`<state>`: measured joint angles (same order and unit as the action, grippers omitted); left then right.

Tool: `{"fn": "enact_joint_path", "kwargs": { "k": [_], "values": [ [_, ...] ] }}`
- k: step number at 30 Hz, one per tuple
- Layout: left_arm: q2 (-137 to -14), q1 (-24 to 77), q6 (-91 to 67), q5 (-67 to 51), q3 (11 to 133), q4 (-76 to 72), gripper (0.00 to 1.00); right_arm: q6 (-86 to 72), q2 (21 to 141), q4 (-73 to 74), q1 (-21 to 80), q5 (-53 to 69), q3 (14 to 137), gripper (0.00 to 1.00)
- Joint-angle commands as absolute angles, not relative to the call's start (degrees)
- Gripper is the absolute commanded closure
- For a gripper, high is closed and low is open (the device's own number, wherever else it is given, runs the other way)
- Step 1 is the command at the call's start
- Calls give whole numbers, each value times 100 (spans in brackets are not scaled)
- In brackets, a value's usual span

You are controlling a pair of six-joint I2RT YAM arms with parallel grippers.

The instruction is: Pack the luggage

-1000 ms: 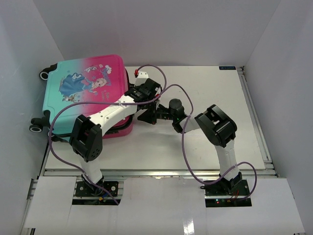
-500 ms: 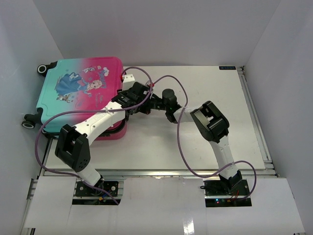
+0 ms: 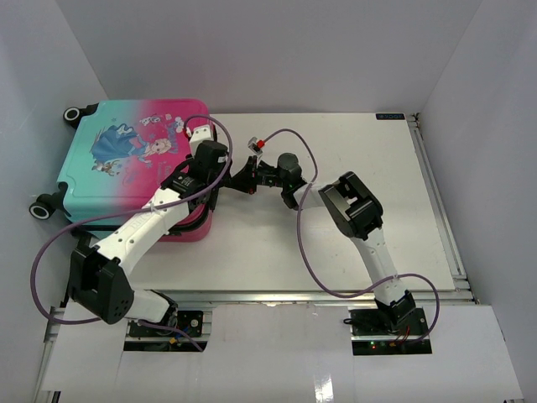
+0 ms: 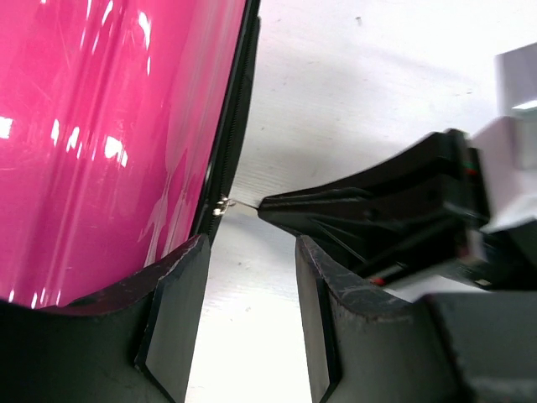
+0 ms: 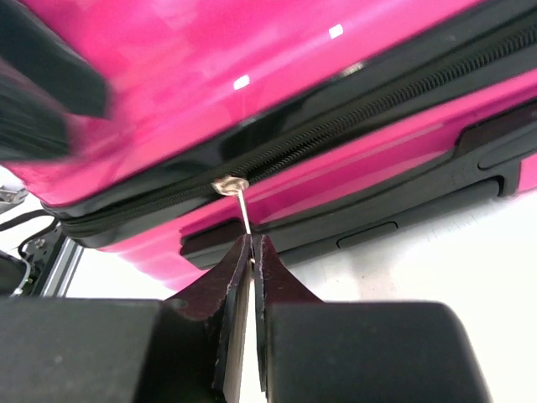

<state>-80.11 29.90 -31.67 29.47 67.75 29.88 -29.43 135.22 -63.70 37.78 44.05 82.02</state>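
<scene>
Luggage lies flat, closed, print side up, on the far-left corner of the table. Its wheels are on the side away from the arms' work.

Right gripper is at the luggage's pink right edge, tips pressed together on the thin metal zipper pull. The pull hangs from the slider on the black zipper track.

Left gripper is at the same edge, just beside the slider, with its fingers spread and nothing between them. One finger may be touching the shell; the angle is too tight to tell.

Handling, as a judgement:
- The shell is hard and glossy, so it is stiff but slippery. Fingers won't clamp a flat face, so press on it rather than pinch.
- The case looks small and probably light. Expect it to slide or pivot under zipper drag unless it is braced at that edge.
- The pull tab is the only real hold for zipping. It is tiny and thin, so it slips out easily.
- Keep the pull in line with the track; a sideways tug could lose the tab.
</scene>
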Motion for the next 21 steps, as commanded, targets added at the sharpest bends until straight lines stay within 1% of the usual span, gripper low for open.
{"fn": "enact_joint_path", "kwargs": {
  "k": [1,6,8,11,12,15,16,21],
  "values": [
    [-7716,2503,-2749,3299,6644,3402,43,-2854,13732,-6264,3561,3956,8454,92],
    [-7628,2298,-2874,3196,6402,3403,43,-2928,13911,-6109,3470,3610,8845,92],
    [-7545,2261,-2874,3166,6282,3343,43,-2944,14046,-5892,3455,3662,9242,92],
    [-7481,2259,-2879,3105,6289,3311,43,-2952,14075,-6100,3463,4017,9317,92],
    [-7462,2259,-2877,3064,6287,3284,43,-2971,14077,-6230,3463,4138,9280,89],
    [-7385,2266,-2898,2897,6248,3089,43,-2936,13959,-6629,3478,4388,9042,67],
    [-7354,2265,-2897,2818,6217,3012,43,-2900,13917,-6746,3489,4423,8942,62],
    [-7241,2259,-2867,2388,6091,2718,43,-2519,13808,-6845,3717,4551,8684,46]
  ]
}}
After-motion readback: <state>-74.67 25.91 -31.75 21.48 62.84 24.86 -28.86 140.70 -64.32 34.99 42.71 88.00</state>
